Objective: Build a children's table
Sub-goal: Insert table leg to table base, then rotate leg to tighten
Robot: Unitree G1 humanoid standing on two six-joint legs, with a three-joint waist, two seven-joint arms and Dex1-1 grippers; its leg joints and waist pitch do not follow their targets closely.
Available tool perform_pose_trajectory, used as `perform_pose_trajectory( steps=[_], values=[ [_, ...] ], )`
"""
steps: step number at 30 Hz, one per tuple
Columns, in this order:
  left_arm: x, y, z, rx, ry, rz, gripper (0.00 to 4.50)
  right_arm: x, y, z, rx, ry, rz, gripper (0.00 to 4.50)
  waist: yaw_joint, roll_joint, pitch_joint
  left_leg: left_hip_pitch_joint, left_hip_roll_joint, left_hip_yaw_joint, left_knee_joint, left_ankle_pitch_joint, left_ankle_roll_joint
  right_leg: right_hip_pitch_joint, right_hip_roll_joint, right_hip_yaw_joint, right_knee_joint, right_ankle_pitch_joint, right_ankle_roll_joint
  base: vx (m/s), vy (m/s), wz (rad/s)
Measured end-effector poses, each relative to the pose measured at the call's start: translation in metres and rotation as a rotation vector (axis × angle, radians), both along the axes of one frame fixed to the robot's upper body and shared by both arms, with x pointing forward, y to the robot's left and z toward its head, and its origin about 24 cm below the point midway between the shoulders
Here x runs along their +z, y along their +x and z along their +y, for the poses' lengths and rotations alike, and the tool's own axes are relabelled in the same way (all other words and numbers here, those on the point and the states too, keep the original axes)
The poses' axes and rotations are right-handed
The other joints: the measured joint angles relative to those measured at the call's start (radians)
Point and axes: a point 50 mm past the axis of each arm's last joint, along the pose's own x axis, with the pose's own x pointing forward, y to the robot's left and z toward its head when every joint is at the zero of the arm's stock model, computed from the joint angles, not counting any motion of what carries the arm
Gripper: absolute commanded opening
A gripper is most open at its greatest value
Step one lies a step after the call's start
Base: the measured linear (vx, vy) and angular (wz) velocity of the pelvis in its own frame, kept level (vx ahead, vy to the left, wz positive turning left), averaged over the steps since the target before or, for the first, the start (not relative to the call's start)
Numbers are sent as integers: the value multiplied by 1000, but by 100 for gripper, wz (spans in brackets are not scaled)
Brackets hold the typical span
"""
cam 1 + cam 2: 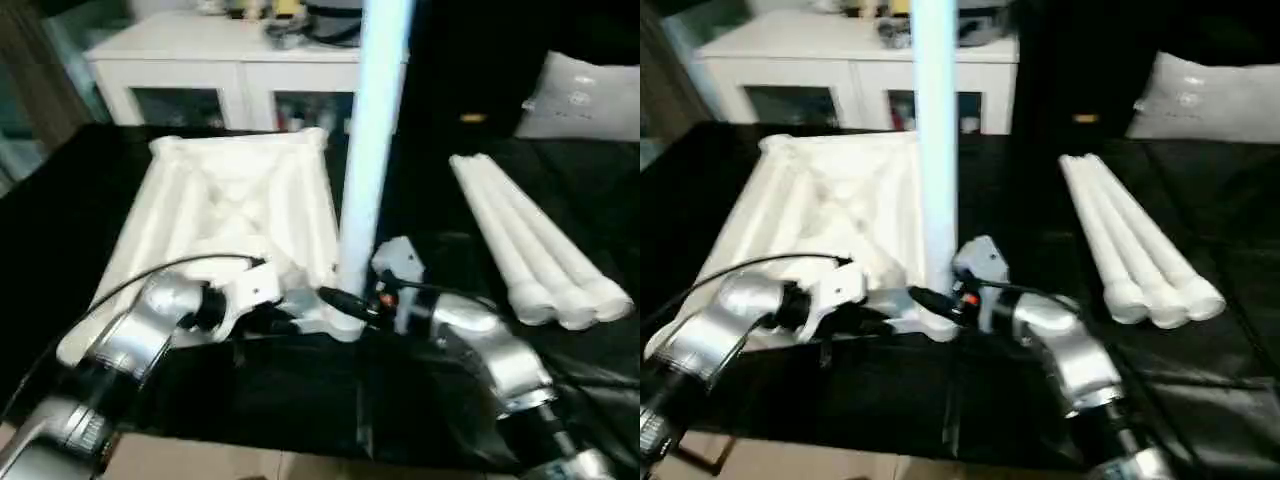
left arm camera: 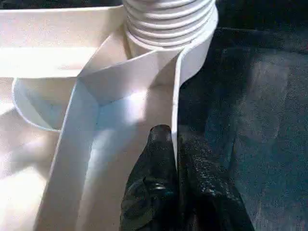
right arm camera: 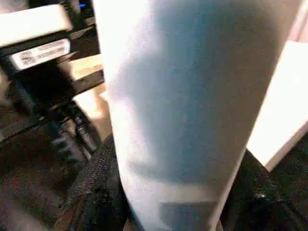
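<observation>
Both silver forearms reach forward from the near edge and angle inward, meeting at the near right corner of the upturned table top [image 1: 235, 205].

Left pincer [image 2: 174, 159]: level and low, pointing across toward the corner socket [image 2: 192, 45]. Its two black fingers [image 2: 151, 187] are pressed nearly together on the thin white rim wall of the table top, one finger on each side of it. Fingers look rubbery, with a pebbled surface.

Right pincer [image 1: 350, 300]: comes in from the right, about half spread, its black fingers hugging the base of the upright leg [image 1: 375, 130] just above the socket. The right wrist view has the leg's smooth tube standing between dark padded fingers [image 3: 94, 192].

Table top: white plastic, square, lying underside up on the black mat-covered tabletop [image 1: 290, 400]. Raised ribs cross in the middle; ribs also run out to rounded corners. The left wrist view gives a close look: thin upright walls, glossy, with coarse screw threads [image 2: 166, 21] on the leg end seated in the round socket, some turns exposed.

Upright leg: long, round, smooth, white with a bluish look, standing vertical.

Three spare legs [image 1: 535, 245]: white tapered tubes lying side by side, touching, on the tabletop well to the right of the table top, fatter threaded ends toward the robot.

Behind: white cabinet [image 1: 225, 75].
</observation>
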Motion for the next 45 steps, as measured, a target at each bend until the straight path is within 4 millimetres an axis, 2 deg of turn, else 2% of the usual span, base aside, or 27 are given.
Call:
perform_pose_trajectory(
  steps=[3, 6, 10, 15, 20, 21, 22, 24, 29, 32, 34, 37, 41, 45],
  values=[
    [-1, -9, -3, 77, -25, -3, 0, 0, 5, 3, -40, 7, 0, 193, -13, -2, 1, -1, -1, 0, 0, 0, 0, -1, 0, 1, -1, 0, 0, 0, 0, 0],
    [-1, -22, -11, 191, -55, -3, 0, 1, 10, 5, -73, 11, -7, 193, -15, -7, 4, -2, 0, 0, 0, 0, 0, -2, 0, 0, 0, 0, 0, 0, 0, 0],
    [2, -28, -24, 292, -69, 7, 0, 3, 16, 5, -119, 13, -25, 193, -12, -14, 8, -5, -1, 0, 0, 0, 0, -4, 0, 0, -1, 0, 0, 0, 0, 0],
    [7, -30, -41, 372, -81, 12, 0, 5, 21, 2, -156, 17, -37, 193, 0, -27, 15, -6, 0, 1, -2, 0, 0, -5, 0, 0, -1, 0, 0, 0, 0, 0],
    [10, -26, -43, 375, -41, -15, 0, 5, 22, 4, -178, 15, -51, 193, 1, -29, 16, -7, -1, 1, -3, 0, 0, -5, 0, 0, -4, 0, 0, 0, 0, 0],
    [10, -25, -43, 378, -33, -21, 0, 4, 23, 4, -186, 22, -49, 228, 1, -30, 17, -7, -1, 1, -4, 0, 0, -5, 0, 0, -4, 0, 0, 0, 0, 0],
    [10, -25, -42, 378, -28, -25, 0, 4, 23, 5, -188, 26, -50, 228, 1, -31, 17, -7, -1, 1, -5, 0, 0, -5, 0, 0, -4, 0, 0, 0, 0, 0],
    [10, -24, -42, 376, -24, -30, 0, 3, 23, 5, -197, 34, -50, 267, 1, -33, 18, -6, -1, 1, -5, 0, 0, -6, 0, 0, -4, 0, 0, 0, 0, 0],
    [11, -21, -40, 360, -16, -46, 0, -3, 22, 3, -209, 33, -35, 312, 2, -35, 20, -9, -1, 1, -5, 0, 0, -9, 0, 0, -4, 0, 0, 0, 0, 0],
    [14, -15, -36, 358, 1, -73, 0, -12, 17, -3, -221, 10, -11, 338, 9, -36, 20, -11, 0, 1, -5, 0, 0, -13, 0, 0, -4, 1, -1, 0, 0, 0],
    [15, -11, -33, 353, 6, -93, 0, -21, 11, -11, -230, -15, 13, 357, 16, -36, 20, -21, 0, 1, -5, 0, 0, -18, 0, 0, -4, 2, -2, 0, 0, 0],
    [17, -7, -26, 344, 8, -103, 0, -28, 2, -26, -212, -36, 52, 370, 24, -35, 21, -23, 0, 1, -5, 0, 1, -20, 0, 0, -4, 5, -8, 0, 0, 0],
    [17, -5, -22, 316, 3, -103, 0, -22, 0, -35, -185, -9, 33, 403, 29, -35, 21, -23, 0, 2, -5, 1, 4, -22, 0, 0, -4, 3, -8, 0, 0, 0],
    [17, -3, -15, 216, 6, -96, 0, -10, -2, -48, -159, 19, -7, 437, 37, -35, 21, -22, 1, 2, -4, 0, 3, -21, 0, -1, -3, 4, -8, 0, 0, 0]
  ],
)
